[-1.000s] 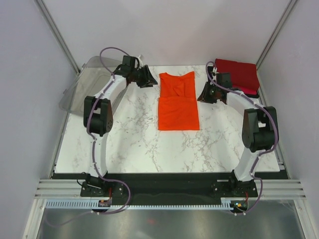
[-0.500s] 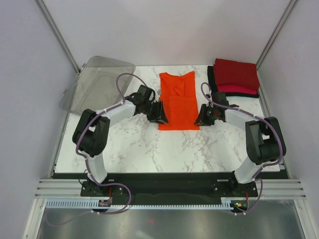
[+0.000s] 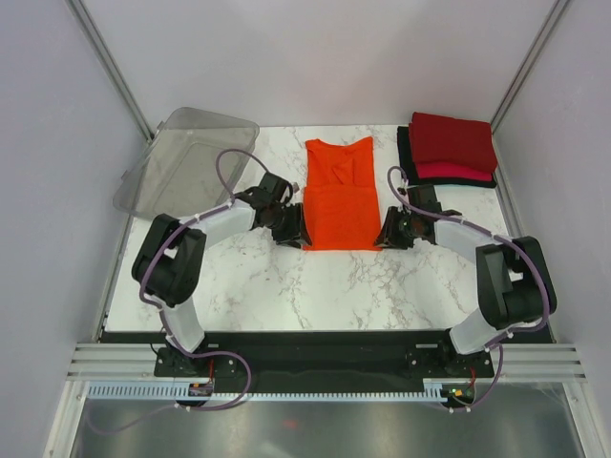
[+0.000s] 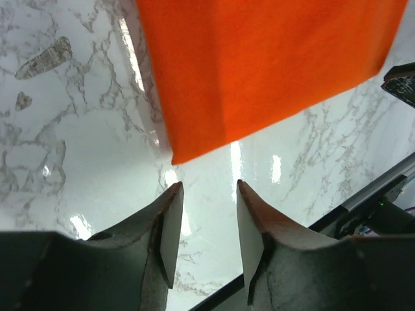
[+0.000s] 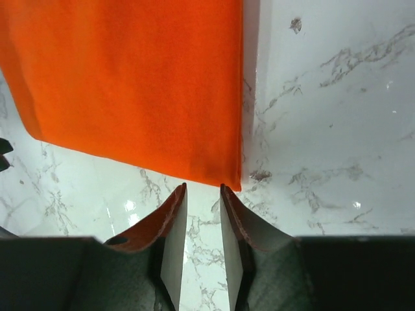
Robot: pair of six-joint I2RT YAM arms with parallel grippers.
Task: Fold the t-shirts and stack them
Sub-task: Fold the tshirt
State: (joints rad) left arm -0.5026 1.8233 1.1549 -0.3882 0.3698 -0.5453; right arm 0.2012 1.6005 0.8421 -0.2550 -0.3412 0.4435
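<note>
- My left gripper (image 4: 207, 194) has its two fingers (image 4: 170, 227) parted and gripping nothing. Only bare marble shows in the gap between them.
- Just ahead of those tips, apart from them, lies the near left corner of the one orange t-shirt (image 4: 259, 65). Its hem runs away to the right of my fingers.
- My right gripper (image 5: 202, 194) also has its two fingers (image 5: 172, 233) released, with a narrower gap than the left pair and nothing caught in it.
- The near right corner of the orange shirt (image 5: 130, 84) sits right at those tips. It is so close that I cannot tell whether they touch the cloth.
- From above, my left gripper (image 3: 291, 227) and right gripper (image 3: 391, 232) flank the hem end of the orange t-shirt (image 3: 341, 196), one at each corner.
- That shirt lies flat between them, folded into a long strip, with its neck end away from my fingers.
- Farther out from my right fingers, and to their right, is one pile of three folded shirts.
- In that pile a dark red shirt (image 3: 453, 141) lies on top and a pinkish-red shirt (image 3: 456, 172) under it. A black shirt (image 3: 406, 153) lies at the bottom, showing along the pile's left and near edges.
- That makes four t-shirts in all: one between my grippers and three stacked.
- Out beyond my left fingers, to their left and well apart, is one clear plastic bin (image 3: 186, 157).
- One white marble table (image 3: 267, 277) lies under everything.
</note>
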